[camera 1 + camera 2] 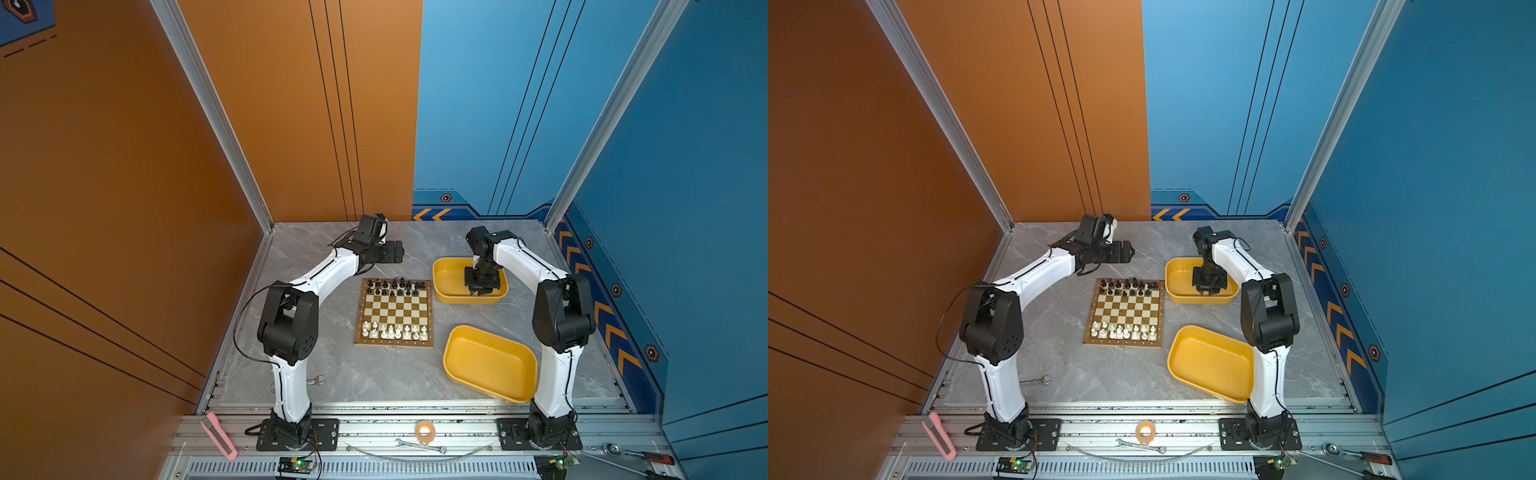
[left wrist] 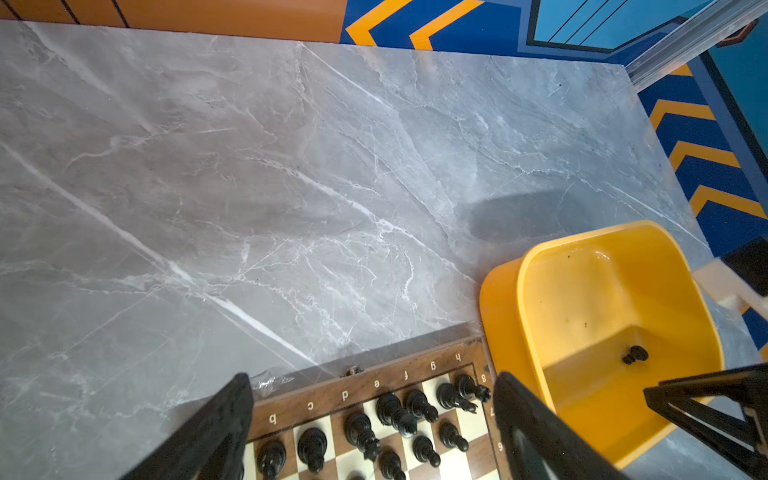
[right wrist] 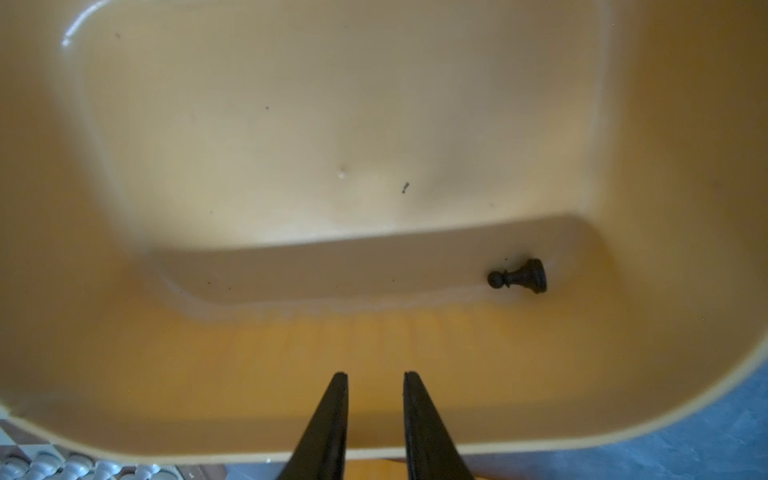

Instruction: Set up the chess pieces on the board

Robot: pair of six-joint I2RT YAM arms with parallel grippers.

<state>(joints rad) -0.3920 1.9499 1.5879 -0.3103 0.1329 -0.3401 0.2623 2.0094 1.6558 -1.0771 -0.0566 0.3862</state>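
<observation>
The board (image 1: 395,309) (image 1: 1126,308) lies mid-table, with black chess pieces (image 1: 395,286) (image 2: 390,409) on its far rows and cream-white ones (image 1: 395,331) (image 3: 62,467) on its near rows. One black pawn (image 3: 519,277) (image 2: 635,355) lies on its side in the far yellow tray (image 1: 446,266) (image 3: 249,374). My right gripper (image 1: 480,291) (image 1: 1208,291) (image 3: 374,374) hangs inside that tray, beside the pawn and apart from it, its jaws a narrow gap apart and empty. My left gripper (image 1: 397,251) (image 1: 1127,251) (image 2: 374,376) hovers wide open behind the board's far edge, holding nothing.
A second yellow tray (image 1: 490,365) (image 1: 1210,361) sits empty at the near right of the board. A wrench (image 1: 316,381) lies by the left arm's base. A pink box cutter (image 1: 219,435), a tape roll (image 1: 424,431) and more tools rest on the front rail.
</observation>
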